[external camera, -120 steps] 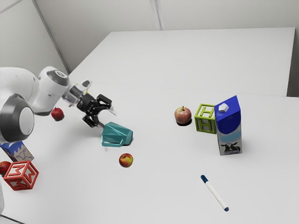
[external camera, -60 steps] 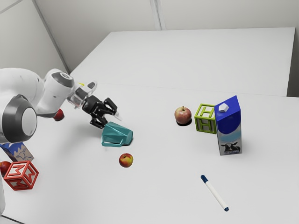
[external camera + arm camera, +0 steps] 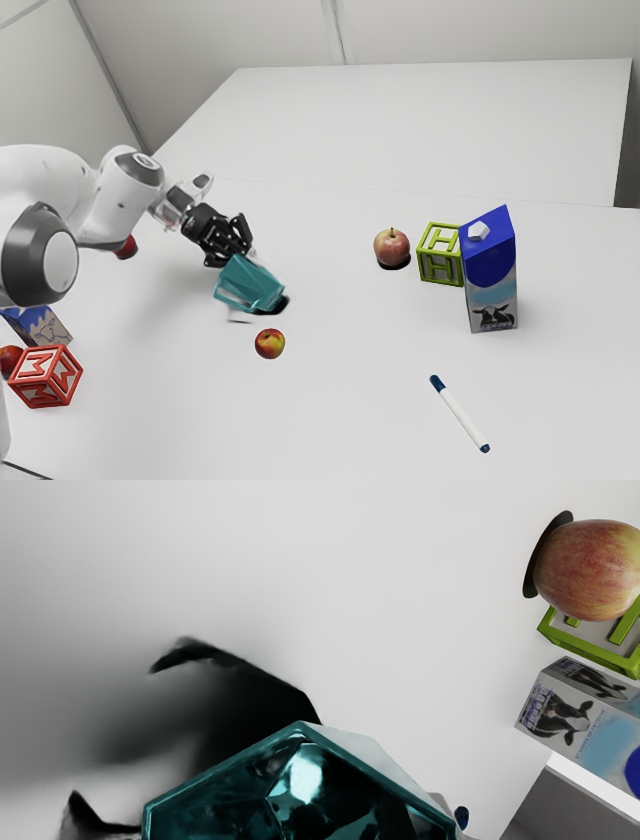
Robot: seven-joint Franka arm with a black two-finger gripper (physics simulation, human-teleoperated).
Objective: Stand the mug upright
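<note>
Gripper [image 3: 236,259], one, mine: fingers [image 3: 241,230] part-way open, closed on the mug's rim end; how far the tips reach is hidden by the mug.
Mug [image 3: 248,284], teal, faceted, one: in my grasp, tilted, rim end raised, mouth toward my hand; lower part cut off in the wrist view.
Small apple [image 3: 269,343]: near the mug, beyond my fingertips.
Large apple [image 3: 391,246]: well apart from my fingers, cut off in the wrist view.
Green block [image 3: 440,254]: letter H; partly behind the carton.
Carton [image 3: 493,290]: upright, cow picture; small print, illegible.
Red apple [image 3: 126,248]: behind my arm, partly hidden.
</note>
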